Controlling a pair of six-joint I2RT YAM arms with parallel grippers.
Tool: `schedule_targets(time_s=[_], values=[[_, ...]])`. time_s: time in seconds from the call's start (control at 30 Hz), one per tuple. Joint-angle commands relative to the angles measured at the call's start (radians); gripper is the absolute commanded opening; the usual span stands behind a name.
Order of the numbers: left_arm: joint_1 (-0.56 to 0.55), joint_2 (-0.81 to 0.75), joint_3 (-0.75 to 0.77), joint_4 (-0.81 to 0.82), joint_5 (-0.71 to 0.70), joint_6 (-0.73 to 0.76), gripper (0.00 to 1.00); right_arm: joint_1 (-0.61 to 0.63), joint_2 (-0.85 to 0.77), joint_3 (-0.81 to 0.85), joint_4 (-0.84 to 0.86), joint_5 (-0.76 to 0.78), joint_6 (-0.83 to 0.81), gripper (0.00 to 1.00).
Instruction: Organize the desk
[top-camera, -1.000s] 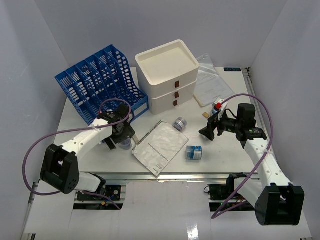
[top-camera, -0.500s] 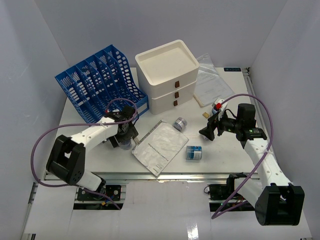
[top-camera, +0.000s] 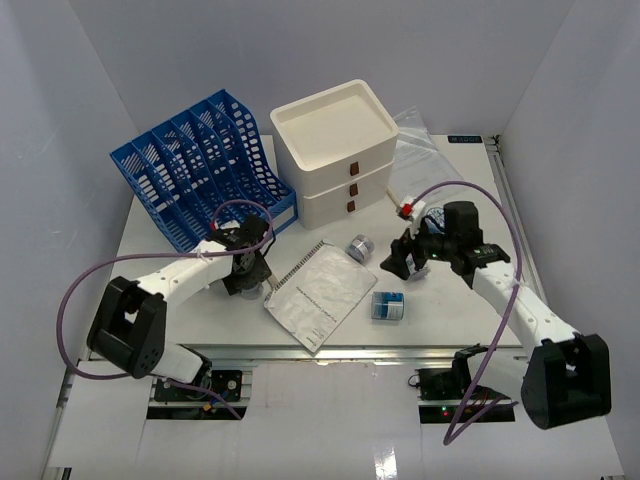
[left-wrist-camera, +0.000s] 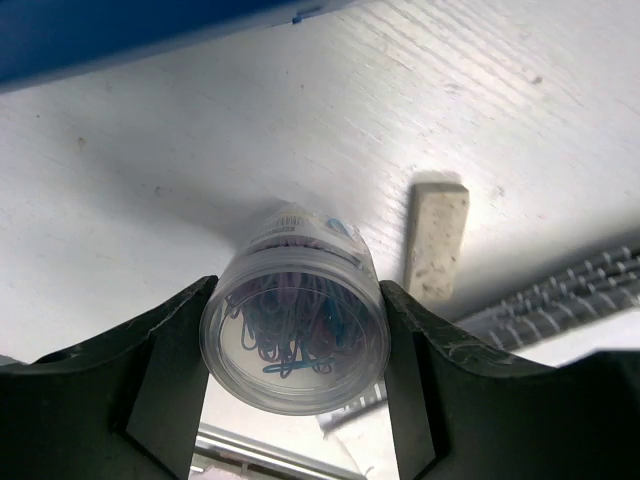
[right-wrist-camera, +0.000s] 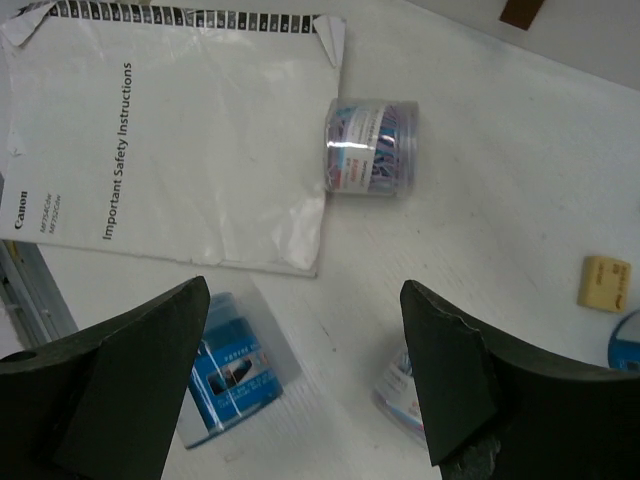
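Desk (top-camera: 440, 315): lay flat and wide under everything, with metal rail along its edges; judged rigid and fixed, so only what lay on it was to be gripped.
File rack (top-camera: 200, 165): stood at the far left, walling that corner.
Drawer box (top-camera: 335, 150): stood at far centre, just beside the rack; a plastic sleeve of papers (top-camera: 420, 165) lay at its right.
Booklet (top-camera: 320, 292): lay flat at near centre, close to the front rail; thin and floppy by the look, best taken at its spiral edge.
Open room: bare desk showed at near right and along the left side; the centre was crowded.
Right pincer (right-wrist-camera: 303, 290): hung over the desk right of centre, fingers spread wide, nothing between them; a blue packet (right-wrist-camera: 235, 375) and a second clip tub (right-wrist-camera: 370, 148) lay below.
Left pincer (left-wrist-camera: 295, 300): stood low just in front of the rack, its fingers pressed to both sides of the clip jar (left-wrist-camera: 293, 345).
Clip jar: upright on the desk, clear plastic, likely light, smooth and apt to slip; a grip across its round wall suited it.
Eraser (left-wrist-camera: 437, 240): lay just beside the jar, apart from it, near the booklet's spiral.
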Motion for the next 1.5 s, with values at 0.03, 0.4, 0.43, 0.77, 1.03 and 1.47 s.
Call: schedule_targets(time_s=[0.03,0.4,0.43,0.77,1.03,1.47], values=[[-0.003,-0.154,-0.031,0.02,0.069,0.056,0.17,0.174,0.191,0.288,0.102,0.32,0.185,0.88],[-0.004,-0.354,-0.081,0.038,0.206,0.132,0.03,0.213,0.479,0.651,0.148,0.538,0.356,0.82],[-0.003,-0.362,-0.079,0.038,0.211,0.133,0.02,0.213,0.496,0.674,0.146,0.541,0.36,0.8],[-0.004,-0.439,-0.087,0.037,0.252,0.139,0.0,0.213,0.567,0.684,0.221,0.579,0.361,0.58],[-0.003,-0.469,-0.059,0.054,0.279,0.157,0.0,0.213,0.548,0.608,0.358,0.561,0.343,0.36],[-0.003,-0.488,-0.025,0.065,0.299,0.164,0.0,0.214,0.547,0.584,0.41,0.516,0.334,0.08]])
